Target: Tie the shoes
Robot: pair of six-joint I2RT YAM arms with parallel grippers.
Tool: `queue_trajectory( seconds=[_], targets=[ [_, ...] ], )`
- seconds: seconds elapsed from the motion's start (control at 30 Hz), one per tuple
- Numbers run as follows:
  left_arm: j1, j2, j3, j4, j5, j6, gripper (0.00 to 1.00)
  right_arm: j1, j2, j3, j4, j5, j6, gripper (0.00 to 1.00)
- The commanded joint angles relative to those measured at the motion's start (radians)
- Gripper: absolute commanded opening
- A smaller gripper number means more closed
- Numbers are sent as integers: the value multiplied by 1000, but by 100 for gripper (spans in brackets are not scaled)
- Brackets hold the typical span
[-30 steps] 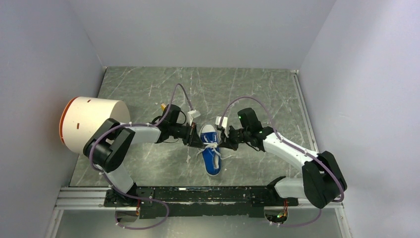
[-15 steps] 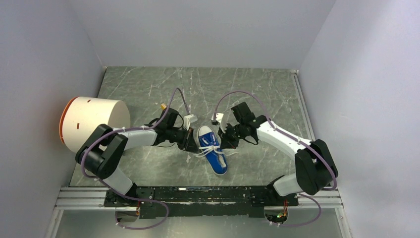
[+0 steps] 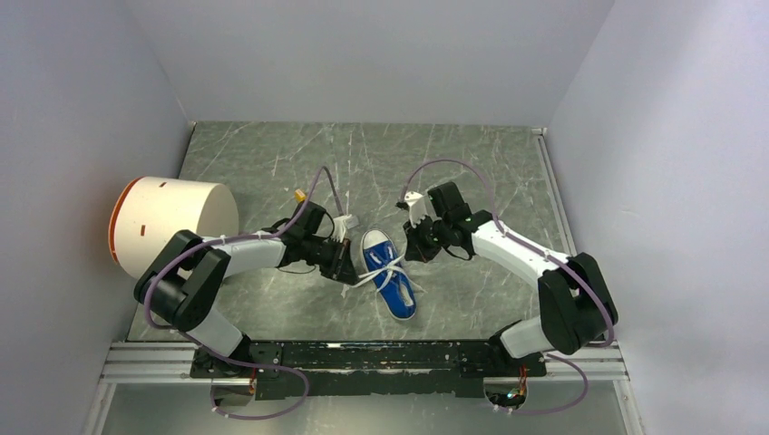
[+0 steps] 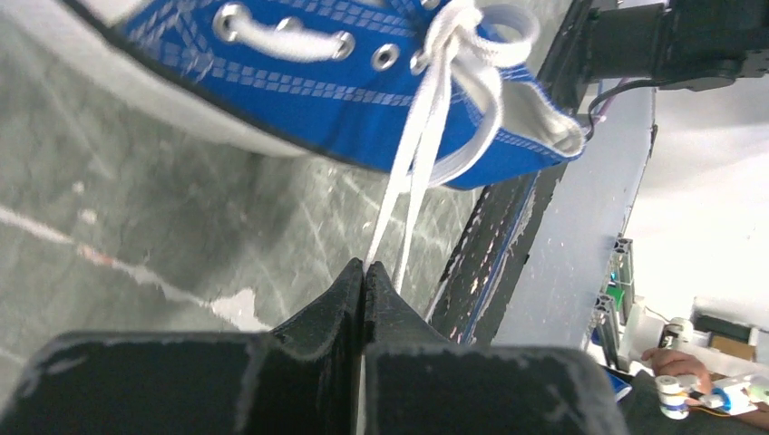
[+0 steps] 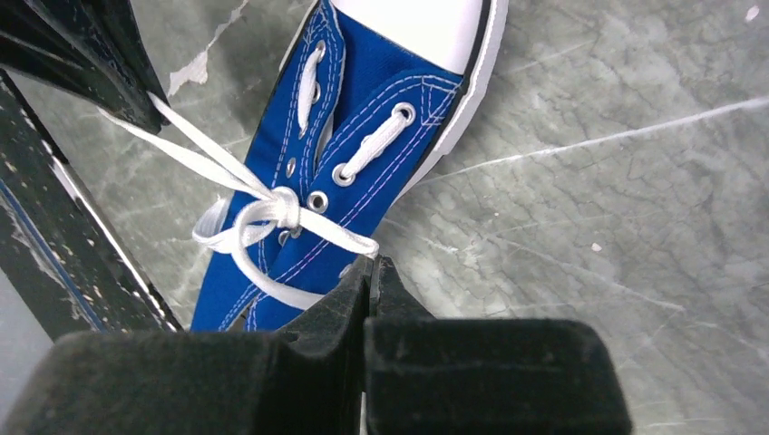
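As it lies on its sole btwn the two grippers, blue sneaker (image 3: 390, 276) sits on the table (image 3: 472, 163), white toe cap pointing away from arm bases and heel angled toward R arm's base. Laces (image 5: 272, 213) are knotted over the tongue w/ loops either side. L gripper (image 4: 365, 267) is just left of shoe, jaws pinched together on two lace strands running taut from knot to its tips. R gripper (image 5: 370, 263) is just right of shoe's front half, jaws pressed together on end of a lace loop. Farther out: small yellow block (image 3: 298, 193) beyond L wrist, and big white cylinder (image 3: 177, 222) w/ orange end right behind L arm's elbow.
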Motion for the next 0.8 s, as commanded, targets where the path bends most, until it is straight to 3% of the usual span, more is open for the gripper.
queue_trajectory(
  seconds=[0.0, 0.2, 0.5, 0.53, 0.63, 0.7, 0.77],
  targets=[
    [6, -15, 9, -195, -59, -17, 5, -16, -29, -66, 137, -15, 168, 0],
    [5, 6, -12, -278, -126, -10, 5, -104, -58, -150, 207, -95, 257, 0],
    [5, 49, 29, -220, -90, -3, 5, -201, -94, -205, 349, -226, 323, 0],
    [4, 45, 35, -209, -78, -4, 5, -201, -99, -201, 368, -265, 331, 4],
    [4, 44, 52, -189, -52, -7, 5, -186, -66, -132, 274, -243, 424, 46],
    [4, 51, 63, -190, -40, 0, 5, -152, -17, -61, 156, -274, 394, 59],
    [3, 56, 73, -200, -38, 11, 5, -81, -32, -55, 172, -241, 431, 75]
  ],
)
